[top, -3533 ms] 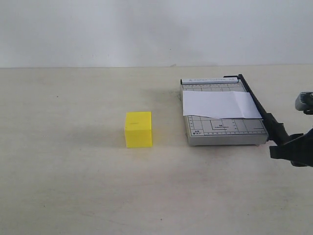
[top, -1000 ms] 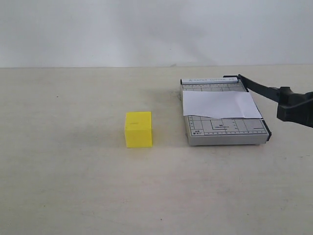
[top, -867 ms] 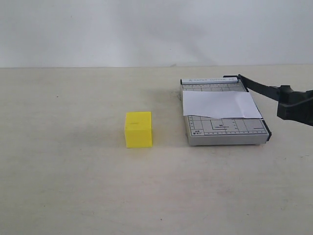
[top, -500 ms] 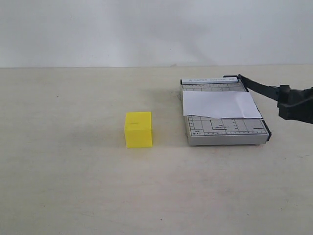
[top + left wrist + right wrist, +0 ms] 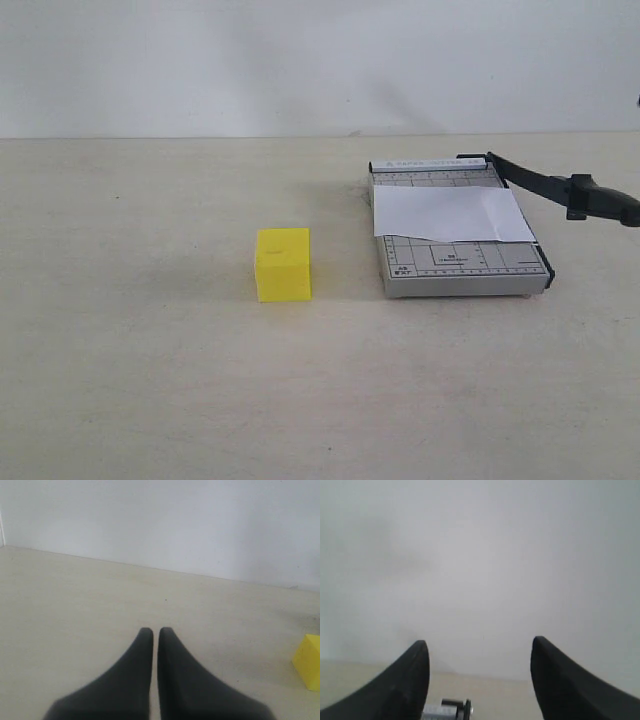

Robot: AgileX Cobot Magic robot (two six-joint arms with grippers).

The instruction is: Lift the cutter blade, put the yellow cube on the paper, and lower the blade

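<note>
- Out of the exterior view on the left, left gripper (image 5: pixel 151 630): narrowed to a thin slit, holding nothing.
- Left of centre, yellow cube (image 5: pixel 283 264): flat on the bare table (image 5: pixel 120 380), left of the cutter base (image 5: pixel 460 262) and apart from it, untouched.
- Judged step in hand: fetching that cube, most likely with the left gripper as the nearer one.
- Spread the jaws wider than the cube first, come down square over two opposite faces, grip at mid height, then lift straight up before travelling right.
- On the far half of the base, paper (image 5: pixel 450 213): white, slightly creased, reaching the right edge.
- Set the cube flat in the middle of the white sheet, not on the grey grid, and let go gently to avoid dragging the loose sheet.
- Along the right edge, cutter blade (image 5: pixel 530 178): raised, hinged at the far corner, handle (image 5: pixel 605 201) out to the right, gripped by nothing.
- Keep the carry left of that lever. Probably only hinge friction holding it up, so avoid any knock.
- Out of the exterior view on the right, right gripper (image 5: pixel 480 641): spread wide, empty, facing the wall (image 5: pixel 480 555).
</note>
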